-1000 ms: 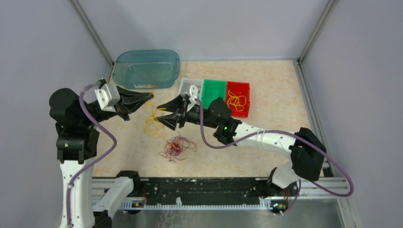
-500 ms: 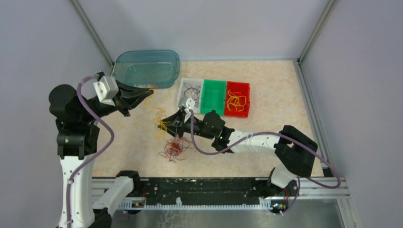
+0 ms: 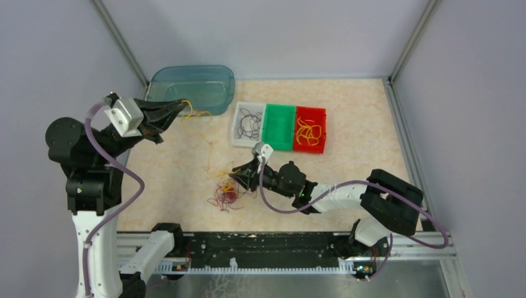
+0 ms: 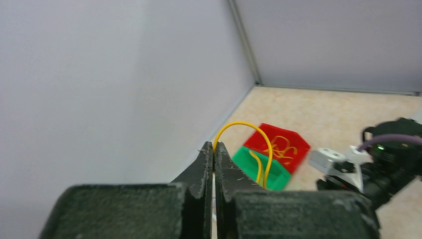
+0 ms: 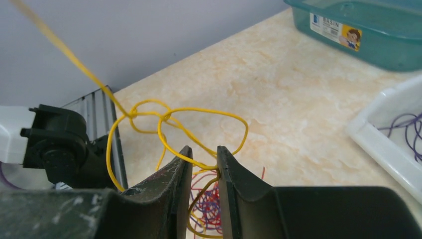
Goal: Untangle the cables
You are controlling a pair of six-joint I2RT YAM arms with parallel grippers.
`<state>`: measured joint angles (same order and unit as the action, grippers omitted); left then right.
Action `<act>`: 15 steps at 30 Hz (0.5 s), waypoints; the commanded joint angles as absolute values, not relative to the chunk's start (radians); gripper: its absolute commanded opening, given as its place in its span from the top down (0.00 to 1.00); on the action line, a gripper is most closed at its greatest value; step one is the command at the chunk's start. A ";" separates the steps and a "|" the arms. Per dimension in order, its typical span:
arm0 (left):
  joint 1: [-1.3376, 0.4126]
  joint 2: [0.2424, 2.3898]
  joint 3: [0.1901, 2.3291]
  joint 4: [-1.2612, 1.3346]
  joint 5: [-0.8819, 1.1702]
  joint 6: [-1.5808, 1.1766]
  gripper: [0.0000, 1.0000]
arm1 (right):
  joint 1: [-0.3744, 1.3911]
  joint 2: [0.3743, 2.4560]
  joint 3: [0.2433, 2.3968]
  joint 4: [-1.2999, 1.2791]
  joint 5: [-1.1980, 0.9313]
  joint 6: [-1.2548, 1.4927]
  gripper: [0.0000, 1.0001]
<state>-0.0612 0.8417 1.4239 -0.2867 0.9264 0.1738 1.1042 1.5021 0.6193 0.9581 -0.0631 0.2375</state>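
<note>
A yellow cable (image 5: 149, 112), pinched in the raised left gripper (image 4: 214, 149), has been drawn taut from the tangle (image 3: 226, 194), where the right gripper (image 5: 201, 157) has narrowed around its loops.

A teal plastic basin (image 3: 193, 89) sits at the far left of the beige marbled worktop (image 3: 360, 143); beside it, 3 small trays stand side by side: white (image 3: 239, 118), green (image 3: 279, 126), red (image 3: 310, 146).
</note>
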 commanded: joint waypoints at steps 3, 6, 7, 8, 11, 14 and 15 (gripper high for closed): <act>-0.064 0.839 1.517 -0.160 0.701 0.275 1.00 | 1.109 1.446 0.521 1.068 0.049 0.246 0.74; -0.064 0.841 1.539 -0.121 0.630 0.317 1.00 | 1.109 1.432 0.484 1.081 0.076 0.251 0.74; -0.063 0.841 1.545 -0.098 0.598 0.333 1.00 | 1.109 1.425 0.475 1.081 0.087 0.252 0.74; -0.062 0.842 1.549 -0.070 0.560 0.347 1.00 | 1.109 1.418 0.465 1.079 0.097 0.252 0.74; -0.062 0.855 1.577 0.026 0.457 0.411 1.00 | 1.108 1.401 0.439 1.074 0.121 0.251 0.74; -0.063 0.872 1.609 0.117 0.382 0.470 1.00 | 1.108 1.389 0.410 1.081 0.144 0.255 0.76; -0.063 0.879 1.618 0.141 0.366 0.474 1.00 | 1.108 1.385 0.401 1.087 0.155 0.260 0.77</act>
